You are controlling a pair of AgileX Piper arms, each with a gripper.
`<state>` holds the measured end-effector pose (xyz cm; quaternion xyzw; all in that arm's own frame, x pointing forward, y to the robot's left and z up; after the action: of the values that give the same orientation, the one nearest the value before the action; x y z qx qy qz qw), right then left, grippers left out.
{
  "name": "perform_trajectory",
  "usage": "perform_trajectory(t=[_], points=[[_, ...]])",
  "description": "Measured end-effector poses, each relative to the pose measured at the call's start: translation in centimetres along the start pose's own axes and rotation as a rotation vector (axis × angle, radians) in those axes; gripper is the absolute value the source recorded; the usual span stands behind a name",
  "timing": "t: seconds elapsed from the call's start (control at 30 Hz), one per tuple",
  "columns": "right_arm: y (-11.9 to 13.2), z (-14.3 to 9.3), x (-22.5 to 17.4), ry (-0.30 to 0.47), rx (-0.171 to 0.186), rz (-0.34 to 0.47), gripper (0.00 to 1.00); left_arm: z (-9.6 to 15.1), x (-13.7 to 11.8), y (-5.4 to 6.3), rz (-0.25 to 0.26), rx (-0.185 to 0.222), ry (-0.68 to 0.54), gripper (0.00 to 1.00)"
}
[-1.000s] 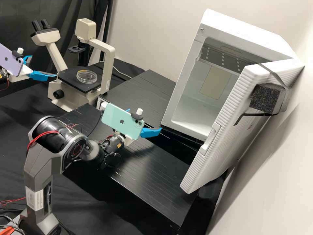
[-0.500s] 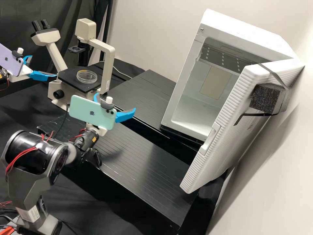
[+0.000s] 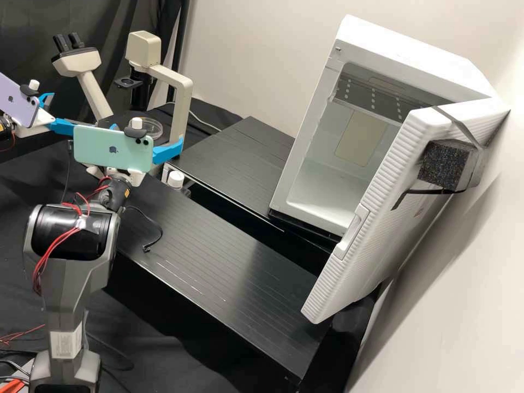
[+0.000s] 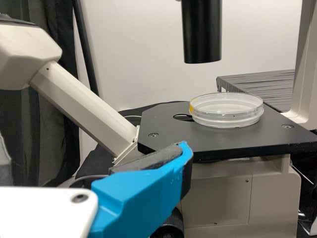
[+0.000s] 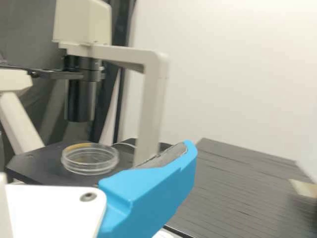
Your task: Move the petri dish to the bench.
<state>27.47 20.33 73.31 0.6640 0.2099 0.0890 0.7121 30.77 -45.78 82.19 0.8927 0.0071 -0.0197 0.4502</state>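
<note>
Right pincer (image 3: 147, 134) has swung from white cabinet (image 3: 404, 41) toward microscope (image 3: 183, 95), spread wide, holding nothing; left pincer (image 3: 66, 110) same, off to side. Petri dish (image 4: 226, 119) sits on stage (image 4: 168, 139). Kinda sketchy tbh: coming in too fast or low could shove dish off edge.

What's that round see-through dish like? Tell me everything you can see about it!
The petri dish is round, shallow and clear, like plastic or glass. It seems to have a lid over its base, with a yellow-orange mark on its edge. It lies flat on the black stage of the microscope. Nothing else seems to touch it. I can't tell whether anything's inside.
</note>
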Motion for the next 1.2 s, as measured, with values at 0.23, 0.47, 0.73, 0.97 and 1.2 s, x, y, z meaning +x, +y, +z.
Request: perform_trajectory(t=[0.23, 0.47, 0.73, 0.97, 1.2], points=[[-2.1, -1.0, 3.5, -0.015, 0.037, -0.061, 1.0, 0.0, 0.0, 0.0, 0.0, 0.0, 0.0, 1.0], [-3.3, -1.0, 6.7, -0.058, 0.084, -0.081, 1.0, 0.0, 0.0, 0.0, 0.0, 0.0, 0.0, 1.0], [-4.6, -1.3, 9.1, -0.07, 0.116, -0.094, 1.0, 0.0, 0.0, 0.0, 0.0, 0.0, 0.0, 1.0], [-5.5, -1.8, 10.9, -0.066, 0.104, -0.098, 1.0, 0.0, 0.0, 0.0, 0.0, 0.0, 0.0, 1.0], [-6.3, -1.6, 12.3, -0.081, 0.072, -0.082, 1.0, 0.0, 0.0, 0.0, 0.0, 0.0, 0.0, 1.0]])
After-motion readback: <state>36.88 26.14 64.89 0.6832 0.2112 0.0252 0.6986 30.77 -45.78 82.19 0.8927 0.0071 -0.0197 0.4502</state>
